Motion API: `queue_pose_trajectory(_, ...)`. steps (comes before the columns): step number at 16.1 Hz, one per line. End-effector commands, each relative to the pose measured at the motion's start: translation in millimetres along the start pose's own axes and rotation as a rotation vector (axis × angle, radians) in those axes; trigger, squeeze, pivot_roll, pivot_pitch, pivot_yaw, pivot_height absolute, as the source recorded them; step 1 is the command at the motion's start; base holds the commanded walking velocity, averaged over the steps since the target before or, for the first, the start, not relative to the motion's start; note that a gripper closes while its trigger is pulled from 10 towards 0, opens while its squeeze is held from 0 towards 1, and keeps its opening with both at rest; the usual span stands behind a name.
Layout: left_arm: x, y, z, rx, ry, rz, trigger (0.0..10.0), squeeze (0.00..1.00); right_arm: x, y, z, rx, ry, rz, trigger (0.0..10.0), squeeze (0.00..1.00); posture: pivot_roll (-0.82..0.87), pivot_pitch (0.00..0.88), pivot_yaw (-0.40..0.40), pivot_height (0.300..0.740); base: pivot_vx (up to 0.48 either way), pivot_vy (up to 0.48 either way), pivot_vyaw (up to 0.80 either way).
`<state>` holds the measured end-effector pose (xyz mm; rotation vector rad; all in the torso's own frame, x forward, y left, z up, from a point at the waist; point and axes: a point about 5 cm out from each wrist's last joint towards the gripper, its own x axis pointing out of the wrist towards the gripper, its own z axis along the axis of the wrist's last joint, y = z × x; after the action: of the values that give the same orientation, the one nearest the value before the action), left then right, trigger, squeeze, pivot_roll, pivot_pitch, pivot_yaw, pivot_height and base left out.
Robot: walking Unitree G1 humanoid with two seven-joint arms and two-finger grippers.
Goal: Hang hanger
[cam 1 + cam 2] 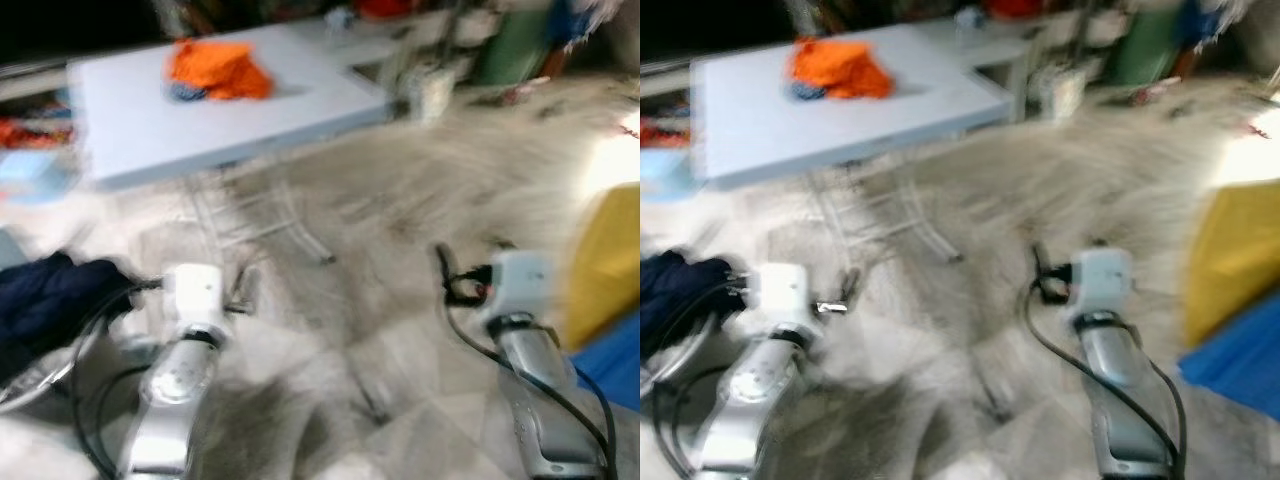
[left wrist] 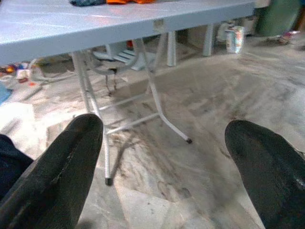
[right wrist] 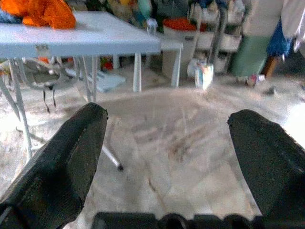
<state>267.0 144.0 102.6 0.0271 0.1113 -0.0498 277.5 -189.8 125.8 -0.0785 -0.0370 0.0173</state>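
Observation:
The head views are blurred. A folding white table (image 1: 300, 105) stands ahead to the left, with a heap of orange clothes (image 1: 215, 68) on top. I cannot make out a hanger. My left arm (image 1: 180, 380) and right arm (image 1: 530, 400) reach forward low over the marbled floor, short of the table. In the left wrist view my left gripper (image 2: 162, 138) is open with nothing between its fingers, facing the table legs (image 2: 155, 95). My right gripper (image 3: 169, 124) is also open and holds nothing, facing the floor beside the table (image 3: 95, 40).
A dark navy cloth (image 1: 50, 300) lies beside my left arm. A yellow object (image 1: 610, 265) over something blue (image 1: 620, 370) sits at the right. Behind the table are a white stool (image 3: 171, 47), a small carton (image 3: 205, 76) and cluttered shelves. Open floor lies between the arms.

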Motion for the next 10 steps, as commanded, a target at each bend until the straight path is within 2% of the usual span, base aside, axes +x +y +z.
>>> queue_pose_trajectory(1, -0.2, 9.4, 3.8, 0.020, -0.011, 0.034, 10.0, 0.00, 1.6, 5.9, 7.2, 0.013, -0.033, 0.022, 10.0, 0.00, 0.04, 0.067, -0.006, 0.740, 0.000, 0.480, 0.46)
queue_pose_trajectory(2, -0.2, 9.2, 4.0, 0.011, -0.015, 0.039, 10.0, 0.00, 1.5, 8.4, 7.4, 0.016, -0.033, 0.033, 10.0, 0.00, 0.04, 0.066, -0.009, 0.740, 0.000, 0.274, 0.59)
queue_pose_trajectory(5, -0.9, 8.0, 5.6, 0.020, -0.031, 0.034, 10.0, 0.00, 1.8, 10.8, 7.6, 0.017, -0.035, 0.048, 10.0, 0.00, 0.04, 0.067, -0.010, 0.740, 0.000, 0.000, 0.80)
queue_pose_trajectory(7, -1.7, 7.0, 6.9, 0.023, -0.042, 0.023, 10.0, 0.00, 2.5, 11.2, 7.4, 0.020, -0.035, 0.048, 10.0, 0.00, 0.04, 0.067, -0.010, 0.740, 0.000, 0.000, 0.50)
queue_pose_trajectory(10, -1.8, 5.4, 8.3, 0.024, -0.053, -0.008, 10.0, 0.00, 2.7, 11.2, 6.3, 0.023, -0.029, 0.044, 10.0, 0.00, 0.04, 0.065, -0.006, 0.740, 0.000, 0.000, 0.00)
